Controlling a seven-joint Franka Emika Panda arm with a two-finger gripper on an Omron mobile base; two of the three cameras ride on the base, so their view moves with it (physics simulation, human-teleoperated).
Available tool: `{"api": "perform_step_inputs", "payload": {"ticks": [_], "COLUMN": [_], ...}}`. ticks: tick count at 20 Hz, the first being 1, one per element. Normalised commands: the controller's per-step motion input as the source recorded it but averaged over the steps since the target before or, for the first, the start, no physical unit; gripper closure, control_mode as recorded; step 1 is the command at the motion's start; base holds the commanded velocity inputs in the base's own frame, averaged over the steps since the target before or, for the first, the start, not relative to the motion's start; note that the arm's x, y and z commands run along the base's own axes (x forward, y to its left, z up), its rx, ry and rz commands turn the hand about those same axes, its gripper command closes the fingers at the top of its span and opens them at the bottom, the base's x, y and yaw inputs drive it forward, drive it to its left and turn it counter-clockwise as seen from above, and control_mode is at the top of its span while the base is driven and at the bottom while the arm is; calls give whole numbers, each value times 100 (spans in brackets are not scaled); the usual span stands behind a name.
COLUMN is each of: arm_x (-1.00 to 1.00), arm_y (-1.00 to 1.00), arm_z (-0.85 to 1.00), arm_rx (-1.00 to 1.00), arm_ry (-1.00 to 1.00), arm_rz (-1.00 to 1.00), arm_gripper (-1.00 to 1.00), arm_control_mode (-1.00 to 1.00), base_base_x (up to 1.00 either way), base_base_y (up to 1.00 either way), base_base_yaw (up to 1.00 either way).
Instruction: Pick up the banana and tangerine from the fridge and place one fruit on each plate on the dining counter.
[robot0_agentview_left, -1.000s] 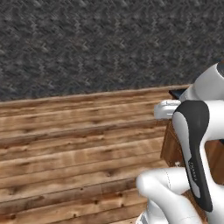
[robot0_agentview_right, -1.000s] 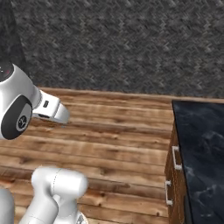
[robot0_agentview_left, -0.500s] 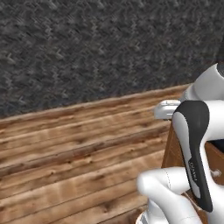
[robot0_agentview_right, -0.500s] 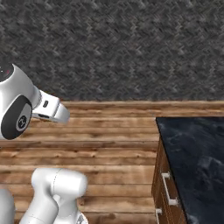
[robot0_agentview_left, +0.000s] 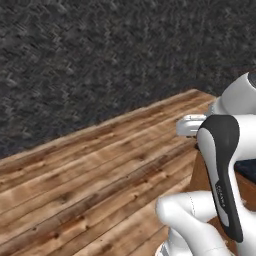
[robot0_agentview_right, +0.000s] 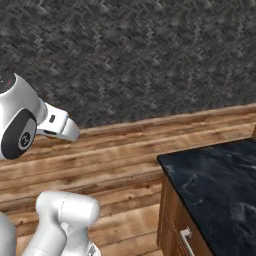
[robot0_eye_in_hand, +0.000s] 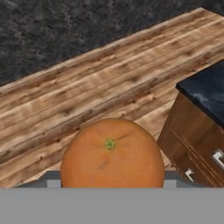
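Your end effector (robot0_eye_in_hand: 109, 186) is clenched on the tangerine (robot0_eye_in_hand: 112, 154), jaws held fairly wide by the fruit, which sits right up at the hand camera above the wood plank floor (robot0_agentview_left: 90, 175), dark marbled table (robot0_agentview_right: 215, 185) with drawer fronts to one side, dark textured wall (robot0_agentview_right: 130, 55) behind.

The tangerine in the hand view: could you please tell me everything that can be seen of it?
The tangerine is a round, bright-orange fruit with a faintly mottled, matte skin and a small green stem scar facing the camera. It sits close to the lens at the bottom of the hand view, its underside cut off there. Behind it lie a wooden plank floor and a corner of a dark-topped wooden drawer counter. The grey fingers that grip it can be seen at its base.
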Motion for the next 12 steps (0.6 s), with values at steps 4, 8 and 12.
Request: {"api": "perform_step_inputs", "payload": {"ticks": [4,8,12], "arm_x": [0,0,0], "arm_y": [0,0,0], "arm_z": [0,0,0], "arm_rx": [0,0,0], "arm_ry": [0,0,0], "arm_rz": [0,0,0], "arm_gripper": [100,100,100], "arm_control_mode": [100,100,100], "base_base_x": [85,87,93], "base_base_y": [61,72,86], "base_base_yaw": [-47,-48,-51]}}
